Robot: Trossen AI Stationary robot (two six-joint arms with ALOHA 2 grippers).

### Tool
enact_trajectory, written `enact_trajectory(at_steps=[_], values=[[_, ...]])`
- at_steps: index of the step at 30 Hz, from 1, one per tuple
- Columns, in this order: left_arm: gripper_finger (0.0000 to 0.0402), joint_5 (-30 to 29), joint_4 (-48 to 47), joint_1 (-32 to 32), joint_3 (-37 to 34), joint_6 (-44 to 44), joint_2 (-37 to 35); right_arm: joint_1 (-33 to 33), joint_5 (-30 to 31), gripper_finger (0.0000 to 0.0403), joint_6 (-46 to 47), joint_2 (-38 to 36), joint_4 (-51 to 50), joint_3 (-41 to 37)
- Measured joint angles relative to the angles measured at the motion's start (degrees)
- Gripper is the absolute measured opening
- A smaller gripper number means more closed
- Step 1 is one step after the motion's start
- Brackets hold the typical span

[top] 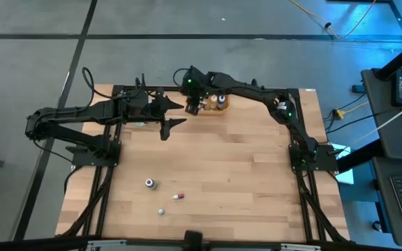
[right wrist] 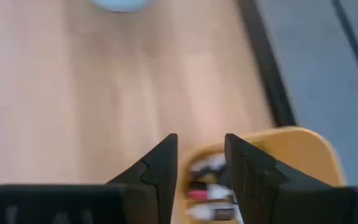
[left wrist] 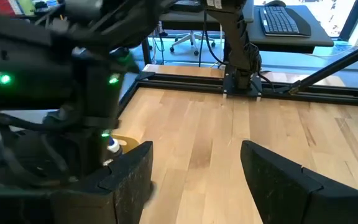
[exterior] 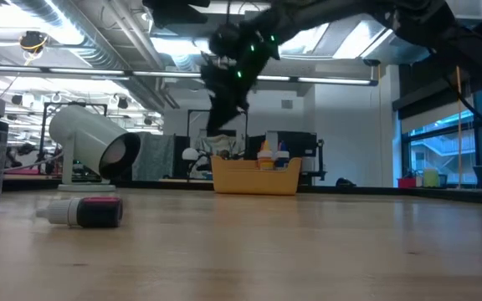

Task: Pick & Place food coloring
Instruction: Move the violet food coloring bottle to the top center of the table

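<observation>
Three loose bottles (top: 150,183) — one orange bin (top: 217,109), two arms (top: 82,115)

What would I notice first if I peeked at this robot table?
Probably the two black robot arms meeting at the far edge of the wooden table, where the right gripper hangs over an orange bin holding little bottles, its fingers a bit apart. The left gripper waits a little over half open right beside it. Nearer the front edge, three tiny bottles lie scattered on the bare wood.
</observation>
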Motion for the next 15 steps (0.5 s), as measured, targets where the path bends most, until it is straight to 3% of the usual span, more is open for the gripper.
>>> enact_trajectory(at_steps=[4, 15], values=[[0.024, 0.0, 0.1, 0.0, 0.0, 0.0, 0.0, 4.3, -2.4, 0.0134, 0.9, -0.1, -1.9, 2.2], [0.024, 3.6, -0.2, -2.9, -0.1, -0.4, -0.9, 10.9, -6.3, 0.0134, 0.0, -4.1, -3.5, -5.2]])
